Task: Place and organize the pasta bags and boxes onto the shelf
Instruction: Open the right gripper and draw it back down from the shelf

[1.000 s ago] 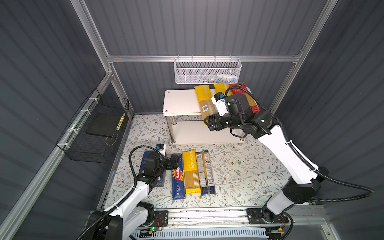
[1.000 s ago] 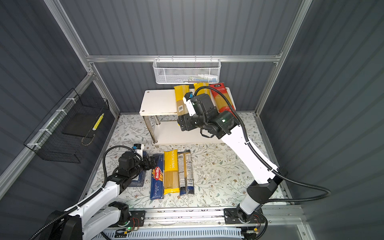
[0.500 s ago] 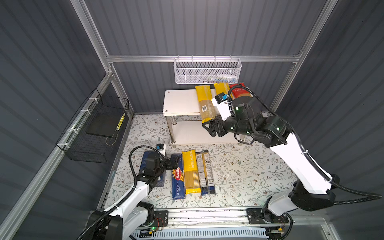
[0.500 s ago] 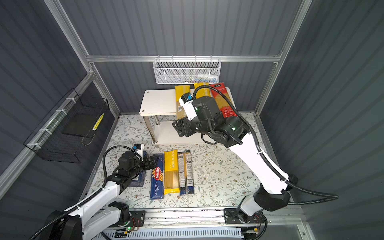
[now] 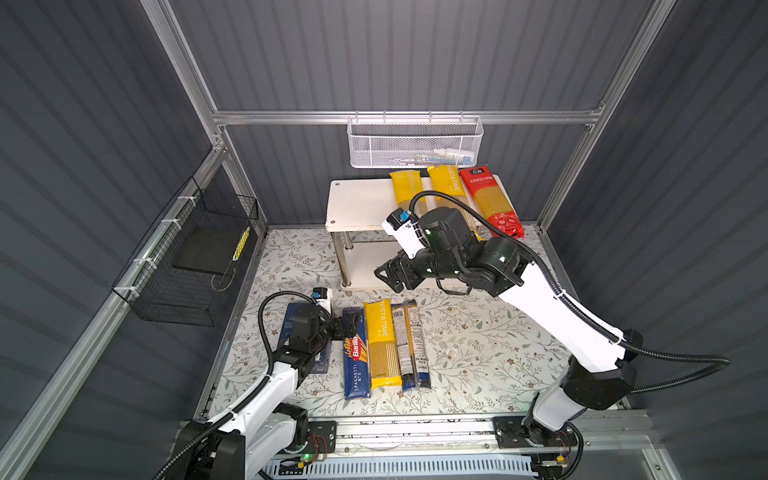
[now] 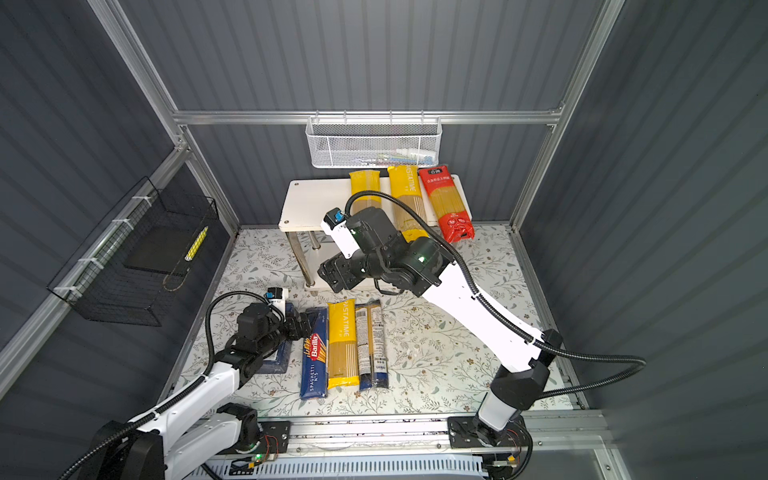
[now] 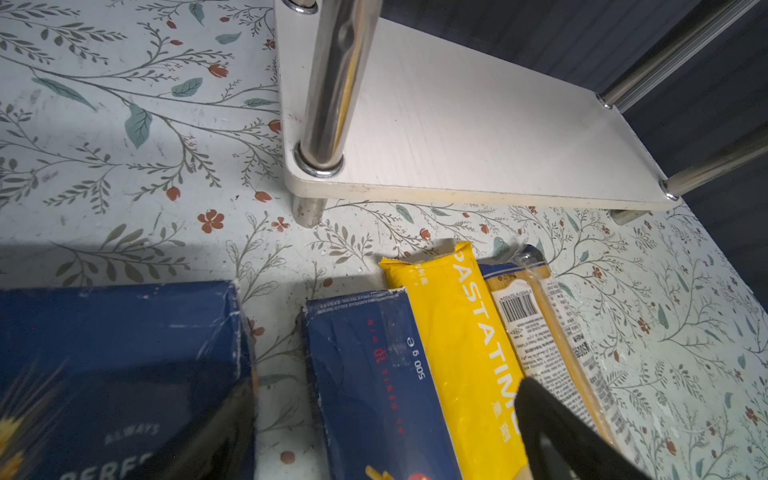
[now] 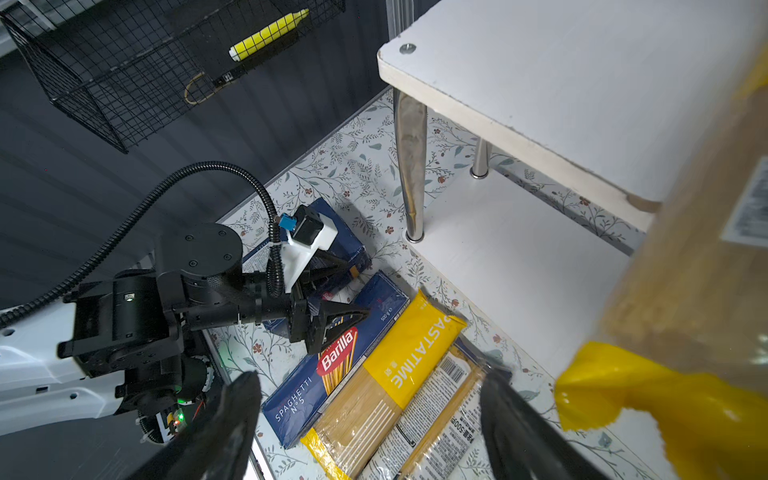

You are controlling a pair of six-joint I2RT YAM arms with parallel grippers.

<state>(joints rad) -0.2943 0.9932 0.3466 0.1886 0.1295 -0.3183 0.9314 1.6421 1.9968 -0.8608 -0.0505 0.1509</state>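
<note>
Lying side by side on the right part of the shelf's (image 5: 357, 203) top board were two yellow bags (image 5: 448, 187) and a red bag (image 5: 490, 203), their long axes running far to near and their near ends hanging over the edge. Packing them to that end probably kept the bare left part free for the rest; the lower board was bare.

Four items waited on the table (image 5: 478, 340) in a near row. From left to right these were a wide box (image 7: 124, 328), a narrow box (image 5: 356, 361), a third yellow bag (image 5: 382, 345) and a clear bag (image 5: 409, 345). The last three touched and lay parallel, which looked handy for lifting them one at a time.

The right gripper (image 5: 387, 278) hung above the row's far ends, just in front of the lower board, its jaws spread and empty, likely on its way to another pick. The left gripper (image 5: 349, 324) hovered low over the gap between the two boxes, jaws also spread, gripping nothing.

The table wore a pale floral cover. Dark ribbed walls on an aluminium frame closed it in, with a white mesh basket (image 5: 415, 143) on the far wall and a black wire basket (image 5: 187, 266) on the left.
</note>
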